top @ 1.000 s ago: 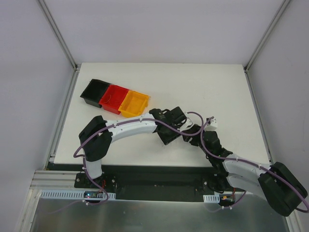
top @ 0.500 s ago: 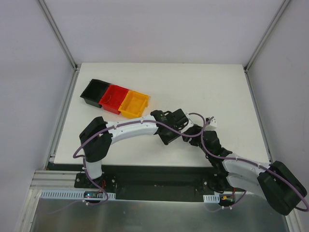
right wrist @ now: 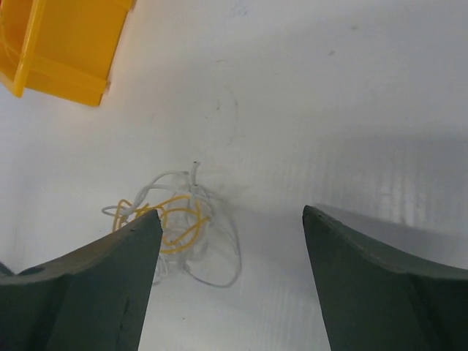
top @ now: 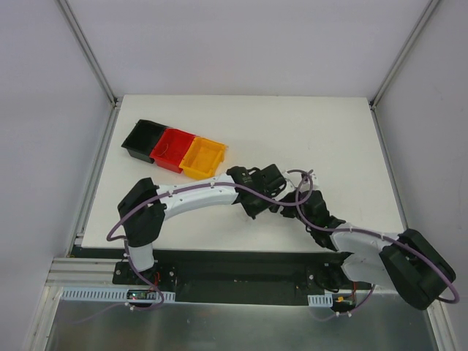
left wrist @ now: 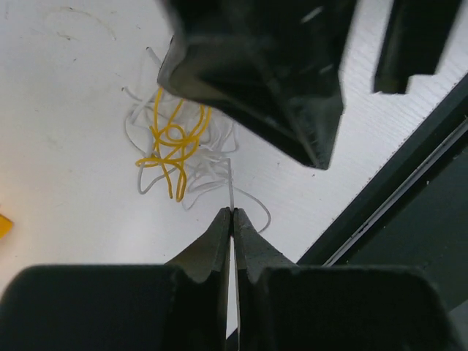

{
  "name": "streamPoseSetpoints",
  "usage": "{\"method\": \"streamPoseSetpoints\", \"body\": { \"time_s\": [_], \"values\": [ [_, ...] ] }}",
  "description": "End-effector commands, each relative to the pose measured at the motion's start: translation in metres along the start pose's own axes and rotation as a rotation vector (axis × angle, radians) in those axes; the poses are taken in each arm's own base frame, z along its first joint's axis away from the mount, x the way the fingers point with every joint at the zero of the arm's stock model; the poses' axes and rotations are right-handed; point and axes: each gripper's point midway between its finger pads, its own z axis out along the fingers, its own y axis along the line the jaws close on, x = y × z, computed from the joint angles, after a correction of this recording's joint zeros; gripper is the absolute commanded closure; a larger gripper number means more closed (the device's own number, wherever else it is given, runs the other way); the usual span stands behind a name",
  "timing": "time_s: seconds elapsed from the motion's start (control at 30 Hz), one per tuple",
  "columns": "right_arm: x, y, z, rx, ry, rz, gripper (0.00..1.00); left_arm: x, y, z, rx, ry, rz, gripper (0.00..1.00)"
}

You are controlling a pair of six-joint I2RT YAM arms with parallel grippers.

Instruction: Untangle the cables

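The cables [left wrist: 175, 146] are a small tangle of thin yellow-orange and whitish strands lying on the white table. My left gripper [left wrist: 232, 212] is shut, and a white strand from the tangle's near edge runs straight into its closed tips. My right gripper [right wrist: 231, 212] is open, with the tangle [right wrist: 172, 219] on the table by its left finger [right wrist: 110, 278], nothing between the fingers. In the top view both grippers meet near the table's front middle, the left gripper [top: 279, 197] and the right gripper [top: 295, 196] close together, and they hide the tangle.
Black [top: 142, 139], red [top: 171, 148] and yellow [top: 202, 157] bins stand in a row at the left of the table [top: 307, 131]. The yellow bin's corner shows in the right wrist view [right wrist: 58, 44]. The table's front edge [left wrist: 395, 183] lies close to the left gripper.
The right arm has shifted slightly left, its gripper still close to the left gripper. The left arm has barely moved.
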Motion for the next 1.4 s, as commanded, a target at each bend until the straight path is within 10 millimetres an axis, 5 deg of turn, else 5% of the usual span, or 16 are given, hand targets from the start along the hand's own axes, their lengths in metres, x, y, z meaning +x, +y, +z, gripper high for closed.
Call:
{"method": "streamPoseSetpoints", "body": {
  "time_s": [0.0,0.23,0.4,0.67,0.93,1.23,1.37],
  "values": [
    [-0.005,0.056,0.009,-0.224,0.07,-0.058,0.19,-0.022,-0.005,-0.044,0.016,-0.136,0.063,1.0],
    [0.015,0.103,0.011,-0.509,0.166,-0.047,0.15,-0.033,-0.001,-0.062,-0.004,-0.231,0.094,1.0],
    [0.023,0.098,0.027,-0.461,0.211,-0.002,0.22,-0.044,0.01,-0.081,-0.066,-0.335,0.098,1.0],
    [0.024,0.072,0.052,-0.181,0.184,-0.07,0.61,-0.064,0.039,-0.179,-0.217,-0.701,0.044,1.0],
    [-0.003,0.041,0.067,0.069,0.048,-0.083,0.93,-0.062,0.06,-0.315,-0.31,-0.998,-0.083,1.0],
    [-0.084,-0.008,0.066,0.36,-0.203,-0.044,0.99,-0.025,0.085,-0.419,-0.398,-1.158,-0.278,1.0],
    [-0.096,-0.026,0.06,0.396,-0.228,-0.015,0.99,-0.01,0.094,-0.461,-0.447,-1.207,-0.315,1.0]
  ]
}}
